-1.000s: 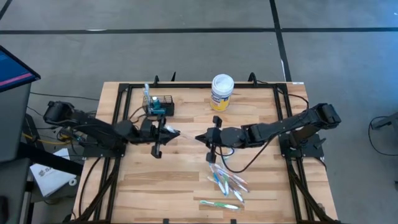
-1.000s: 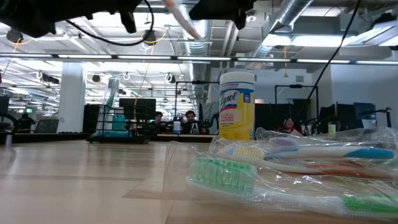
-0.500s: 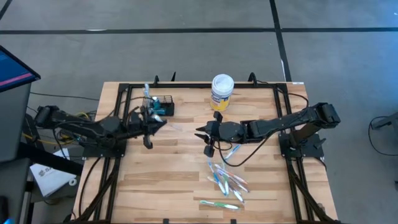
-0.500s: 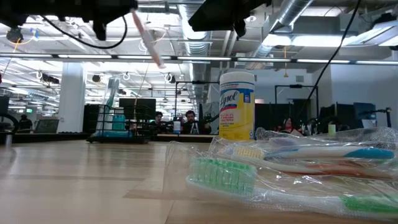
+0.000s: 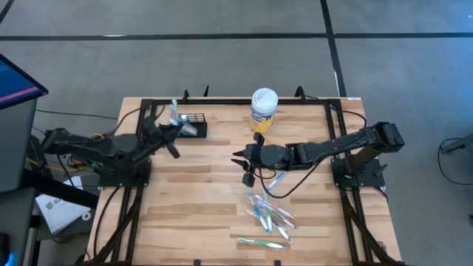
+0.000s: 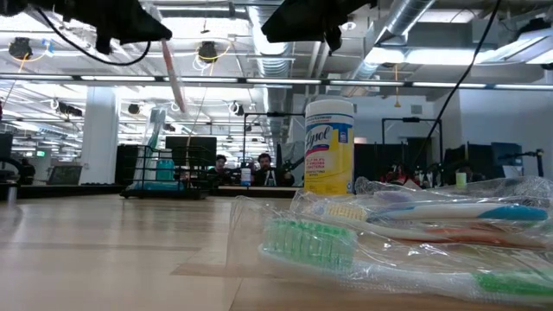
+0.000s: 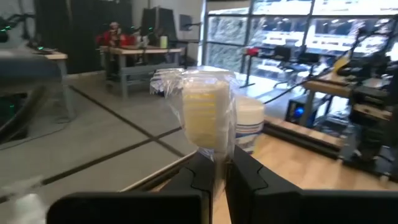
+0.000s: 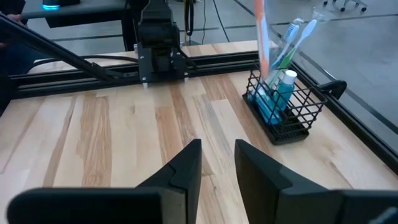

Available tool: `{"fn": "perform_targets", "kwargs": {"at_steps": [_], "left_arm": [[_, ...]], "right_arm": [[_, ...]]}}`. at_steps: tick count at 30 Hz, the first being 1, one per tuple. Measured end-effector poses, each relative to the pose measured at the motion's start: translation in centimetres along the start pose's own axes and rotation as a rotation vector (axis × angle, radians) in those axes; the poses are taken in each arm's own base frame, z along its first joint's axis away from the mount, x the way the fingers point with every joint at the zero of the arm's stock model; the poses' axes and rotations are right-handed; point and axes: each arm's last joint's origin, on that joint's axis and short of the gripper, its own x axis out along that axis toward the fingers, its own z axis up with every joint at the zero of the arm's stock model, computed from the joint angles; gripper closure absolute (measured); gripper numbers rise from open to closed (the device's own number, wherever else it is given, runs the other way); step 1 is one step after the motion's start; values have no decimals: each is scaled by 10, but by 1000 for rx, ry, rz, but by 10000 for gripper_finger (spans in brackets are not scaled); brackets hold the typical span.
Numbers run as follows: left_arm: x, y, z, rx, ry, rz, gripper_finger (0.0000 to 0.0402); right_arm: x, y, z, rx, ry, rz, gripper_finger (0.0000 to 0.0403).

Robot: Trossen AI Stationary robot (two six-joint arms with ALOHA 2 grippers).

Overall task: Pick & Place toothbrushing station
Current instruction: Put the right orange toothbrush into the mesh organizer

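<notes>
Low view: white-lidded yellow tub (image 6: 329, 145) reads "Lysol".

My high camera looks straight down on the whole pale wooden slatted table (image 5: 222, 214). My low one sits at tabletop level, facing the room. Both share the white-lidded yellow-labelled round tub (image 5: 263, 108). Each wrist camera looks forward past its fingers.

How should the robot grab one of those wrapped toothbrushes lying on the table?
Probably by the middle of the handle, coming straight down from above. The wrapped toothbrushes lie flat on the table, overlapping in a loose pile, so the outermost one looks easiest. The right gripper, open, hovers nearest.
</notes>
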Motion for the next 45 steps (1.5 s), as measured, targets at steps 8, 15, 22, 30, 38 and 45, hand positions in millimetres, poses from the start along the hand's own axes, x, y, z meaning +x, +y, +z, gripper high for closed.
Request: {"fn": "perform_targets", "kwargs": {"at_steps": [8,15,22,30,38,45], "left_arm": [[12,20,10,12,114,122,395],[22,47,6,27,245,214,395],[27,62,6,-25,294,206,395],[29,71,14,-54,295,205,395],[19,74,32,-43,342,234,395],[20,80,32,-35,363,307,395]], "right_arm": [[20,5,-15,-38,32,-7,316],[17,0,-10,-10,12,-12,316],[16,2,-10,-26,15,-6,316],[15,2,-10,-33,22,-6,316],[16,2,-10,-32,22,-7,316],[16,2,-10,-32,22,-8,316]]}}
